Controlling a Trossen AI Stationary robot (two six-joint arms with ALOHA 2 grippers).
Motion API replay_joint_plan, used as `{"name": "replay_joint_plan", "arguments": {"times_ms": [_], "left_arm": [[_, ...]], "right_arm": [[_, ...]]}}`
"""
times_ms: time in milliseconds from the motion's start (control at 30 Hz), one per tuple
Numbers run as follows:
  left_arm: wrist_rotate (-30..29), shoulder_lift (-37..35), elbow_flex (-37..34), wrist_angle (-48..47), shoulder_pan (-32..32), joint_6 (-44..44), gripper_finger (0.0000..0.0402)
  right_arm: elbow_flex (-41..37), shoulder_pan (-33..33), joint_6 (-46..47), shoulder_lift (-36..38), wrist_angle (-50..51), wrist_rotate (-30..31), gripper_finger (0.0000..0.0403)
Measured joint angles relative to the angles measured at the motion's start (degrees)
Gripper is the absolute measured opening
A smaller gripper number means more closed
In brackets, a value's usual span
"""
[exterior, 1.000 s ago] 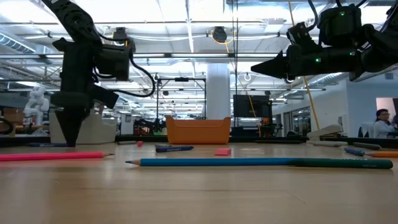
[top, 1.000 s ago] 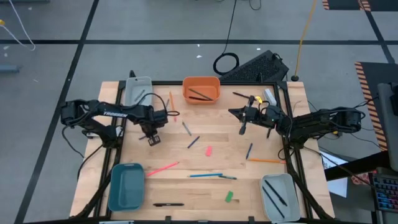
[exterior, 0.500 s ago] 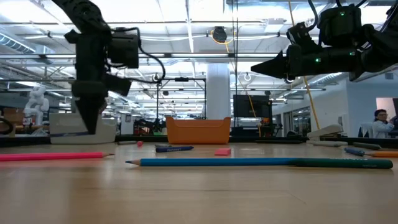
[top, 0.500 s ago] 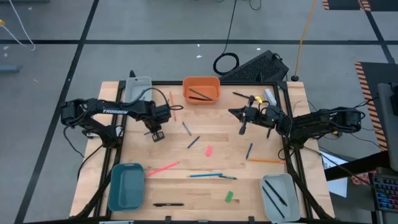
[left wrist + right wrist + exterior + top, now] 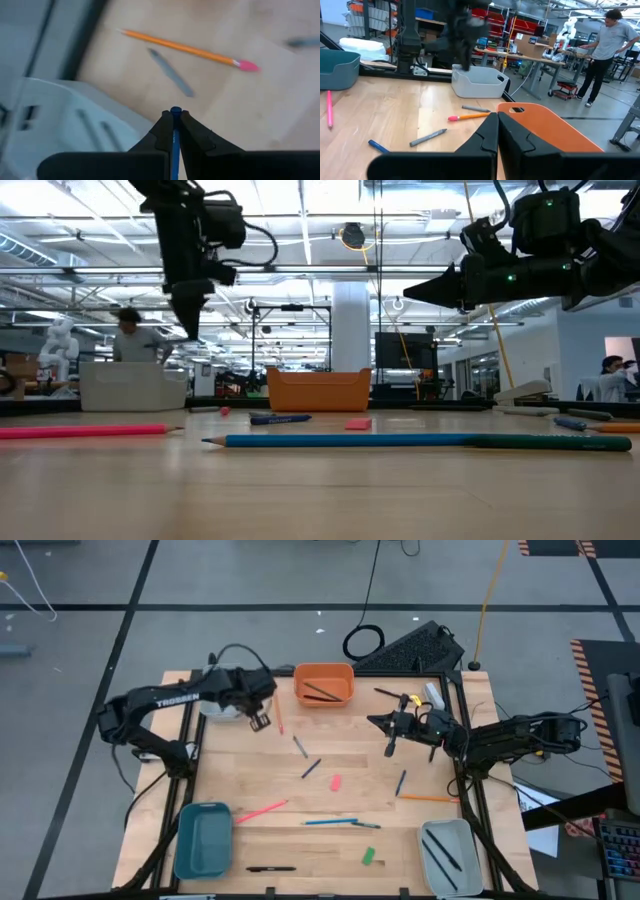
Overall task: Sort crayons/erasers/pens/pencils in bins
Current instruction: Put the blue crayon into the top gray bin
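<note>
My left gripper (image 5: pixel 258 721) hangs high over the table's far left, beside the pale grey bin (image 5: pixel 222 688), shut on a slim blue crayon (image 5: pixel 174 131). Below it lie an orange pencil (image 5: pixel 185 49) and a grey crayon (image 5: pixel 170 79). That bin (image 5: pixel 75 125) holds two grey sticks. My right gripper (image 5: pixel 372 721) hovers shut at the far right, pointing toward the orange bin (image 5: pixel 323 683); nothing shows between its fingers. A pink pencil (image 5: pixel 262 810), a blue pencil (image 5: pixel 330 822), a pink eraser (image 5: pixel 336 782) and a green eraser (image 5: pixel 368 856) lie flat on the table. My left gripper pinches the blue crayon between its two fingers, with the crayon's rounded end (image 5: pixel 175 111) showing at the fingertips. The fingers point down and the crayon runs along them. It is lifted clear of the table.
A teal bin (image 5: pixel 203 838) sits near left and a pale bin (image 5: pixel 447 855) with black pens near right. A black pen (image 5: pixel 270 868) lies by the near edge and an orange pencil (image 5: pixel 428 798) at the right. A person (image 5: pixel 612 45) stands beyond the table.
My left gripper has risen well off the table and moved toward the far edge, ending beside the far-left pale bin, still shut with its fingers pointing down.
</note>
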State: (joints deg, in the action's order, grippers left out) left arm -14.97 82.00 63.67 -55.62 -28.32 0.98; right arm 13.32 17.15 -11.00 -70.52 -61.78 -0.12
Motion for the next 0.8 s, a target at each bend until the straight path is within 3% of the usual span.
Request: {"name": "replay_joint_plan", "arguments": {"times_ms": [267, 567, 800], "left_arm": [[-5.0, -0.1, 4.5, -0.8, -10.3, 3.0, 0.0021], [-2.1, -0.1, -2.1, 9.2, -23.7, 3.3, 0.0021], [-0.1, 0.0, -6.4, 13.9, -27.5, 3.2, 0.0021]], "right_arm": [[0.0, 0.0, 0.0, 0.0, 1.2, 0.0, 0.0], [0.0, 0.0, 0.5, 0.0, 2.5, 0.0, 0.0], [0.0, 0.0, 0.4, 0.0, 3.5, 0.0, 0.0]]}}
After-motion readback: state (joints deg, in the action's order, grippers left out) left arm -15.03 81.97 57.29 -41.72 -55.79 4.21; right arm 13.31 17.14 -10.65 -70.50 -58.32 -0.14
